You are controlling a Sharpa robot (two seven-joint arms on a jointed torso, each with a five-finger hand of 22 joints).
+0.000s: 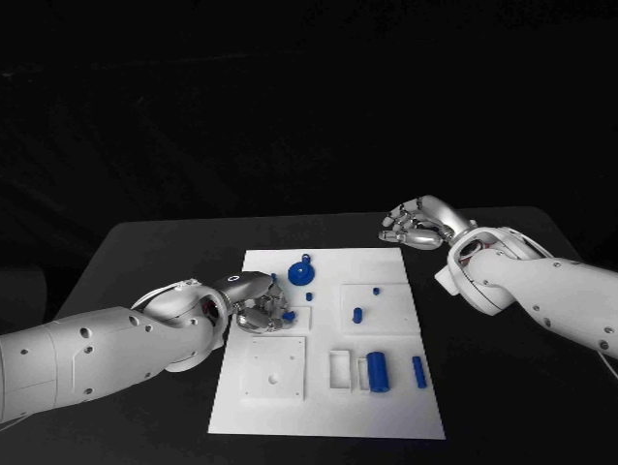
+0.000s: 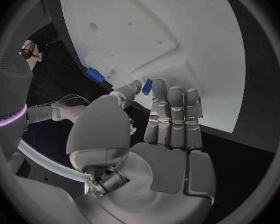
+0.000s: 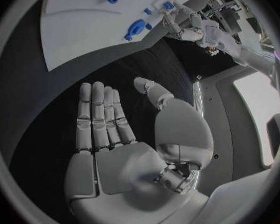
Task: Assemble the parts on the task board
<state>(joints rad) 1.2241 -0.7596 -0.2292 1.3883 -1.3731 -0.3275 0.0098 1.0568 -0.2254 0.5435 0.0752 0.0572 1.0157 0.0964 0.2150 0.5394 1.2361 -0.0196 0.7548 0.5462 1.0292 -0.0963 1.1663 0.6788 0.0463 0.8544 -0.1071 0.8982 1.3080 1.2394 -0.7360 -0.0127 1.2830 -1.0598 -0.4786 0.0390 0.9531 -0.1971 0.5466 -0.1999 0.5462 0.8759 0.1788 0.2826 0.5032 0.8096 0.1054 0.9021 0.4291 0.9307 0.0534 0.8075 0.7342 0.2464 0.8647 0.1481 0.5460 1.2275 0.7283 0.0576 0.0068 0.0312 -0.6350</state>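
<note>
Task board (image 1: 330,407) carries about eight blue parts (image 1: 376,371); left hand's fingers open around one, right hand (image 1: 418,221) fingers spread.

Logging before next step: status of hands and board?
Left hand at the white task board's left edge, fingers open around a small blue part. Right hand open, over black table beyond board. Nothing blocking.

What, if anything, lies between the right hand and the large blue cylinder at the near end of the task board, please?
Nothing visible blocks it. The right hand hovers open over black table beyond the task board's far right corner; the large blue cylinder lies near the front, with only small blue pegs low on the plate between.
</note>
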